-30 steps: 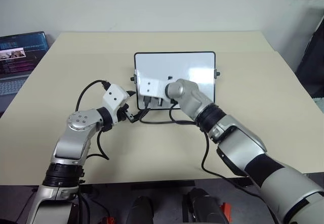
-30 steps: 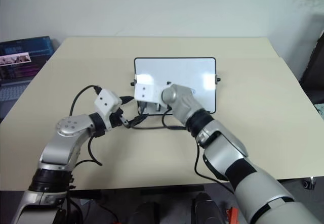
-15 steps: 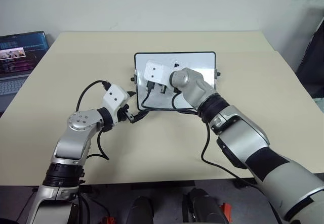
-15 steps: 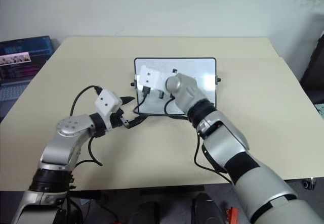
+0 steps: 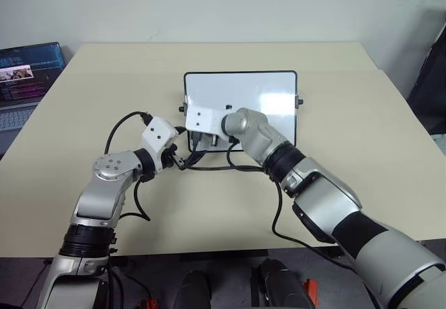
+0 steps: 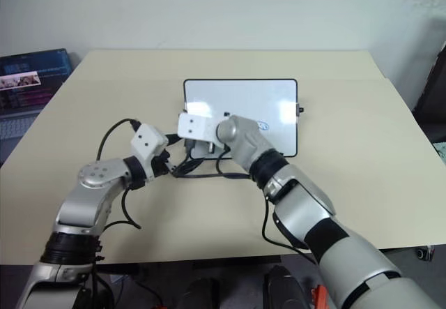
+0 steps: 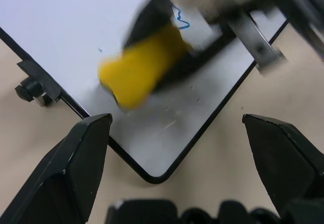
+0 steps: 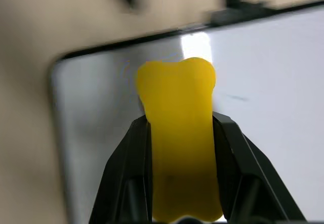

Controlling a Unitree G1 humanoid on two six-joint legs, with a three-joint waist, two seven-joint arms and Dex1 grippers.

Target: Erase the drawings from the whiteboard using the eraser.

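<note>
The whiteboard lies flat in the middle of the table. My right gripper is shut on the yellow eraser, which rests on the board near its near-left corner. The left wrist view shows the eraser on the white surface, with a blue squiggle of the drawings just beyond it. My left gripper sits off the board's near-left corner, open. Its two fingers stand wide apart on either side of that corner, gripping nothing.
A laptop stands open at the table's far left edge. Black cables hang from my right wrist along the board's near edge. A dark object stands beyond the table's right side.
My right gripper, with the eraser, went up the board half a second ago and has now come back to the near-left corner. The left arm has not moved.
</note>
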